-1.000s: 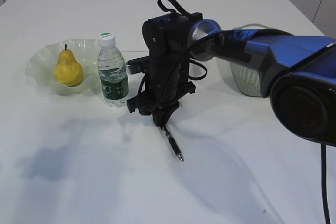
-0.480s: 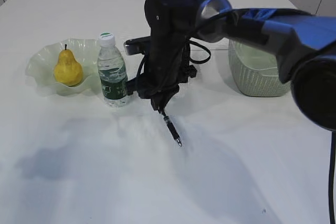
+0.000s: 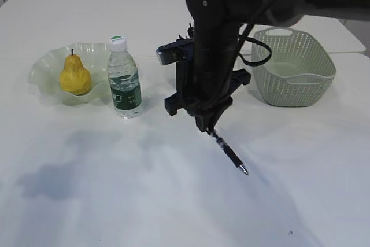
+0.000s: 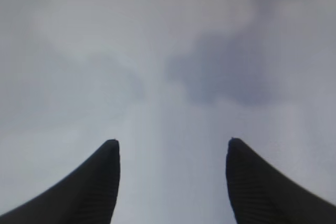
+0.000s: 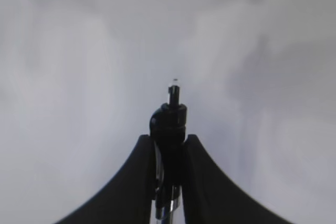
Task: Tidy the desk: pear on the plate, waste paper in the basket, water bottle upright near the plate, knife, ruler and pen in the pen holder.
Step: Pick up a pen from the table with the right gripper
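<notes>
Right gripper [image 3: 209,126] pinches the black pen [image 3: 229,154] between its fingers, the pen slanting down from the jaws with its tip above the desk [image 3: 115,189]. Left gripper [image 4: 170,153] hangs with jaws spread, nothing between them. Off to the pen's left, the plate [image 3: 43,67] holds the pear [image 3: 74,76]; the water bottle [image 3: 124,79] stands upright just beside it. To the right sits the basket [image 3: 295,70], its floor partly hidden by the rim. Behind the arm, anything else is blocked. Bottle label print is unreadable.
</notes>
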{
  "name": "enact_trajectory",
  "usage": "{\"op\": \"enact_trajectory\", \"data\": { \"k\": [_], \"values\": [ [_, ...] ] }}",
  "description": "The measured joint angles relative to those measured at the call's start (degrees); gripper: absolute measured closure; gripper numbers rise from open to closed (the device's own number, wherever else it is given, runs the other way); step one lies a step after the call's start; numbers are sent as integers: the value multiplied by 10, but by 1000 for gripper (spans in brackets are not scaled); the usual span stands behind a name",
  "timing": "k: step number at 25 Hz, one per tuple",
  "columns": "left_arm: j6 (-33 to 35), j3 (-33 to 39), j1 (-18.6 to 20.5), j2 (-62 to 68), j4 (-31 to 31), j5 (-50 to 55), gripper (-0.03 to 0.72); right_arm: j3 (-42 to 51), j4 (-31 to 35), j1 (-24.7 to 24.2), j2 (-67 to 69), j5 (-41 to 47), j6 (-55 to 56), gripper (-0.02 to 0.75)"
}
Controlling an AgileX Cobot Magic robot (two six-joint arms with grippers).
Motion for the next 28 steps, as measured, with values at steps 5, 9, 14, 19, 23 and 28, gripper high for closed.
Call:
{"op": "enact_trajectory", "data": {
  "k": [5, 9, 14, 19, 23, 28],
  "values": [
    [0, 0, 0, 0, 0, 1, 241, 125, -2, -9, -85, -18, -7, 647],
    [0, 0, 0, 0, 0, 10, 241, 220, -2, -28, -155, -95, -19, 647],
    [0, 0, 0, 0, 0, 15, 241, 262, -2, -68, -203, -196, -28, 647],
    [0, 0, 0, 0, 0, 16, 241, 262, -7, -90, -206, -325, -44, 647],
    [0, 0, 0, 0, 0, 16, 241, 262, -9, -90, -205, -458, -44, 647],
    [0, 0, 0, 0, 0, 18, 241, 262, -9, -90, -179, -619, -47, 647]
  ]
}}
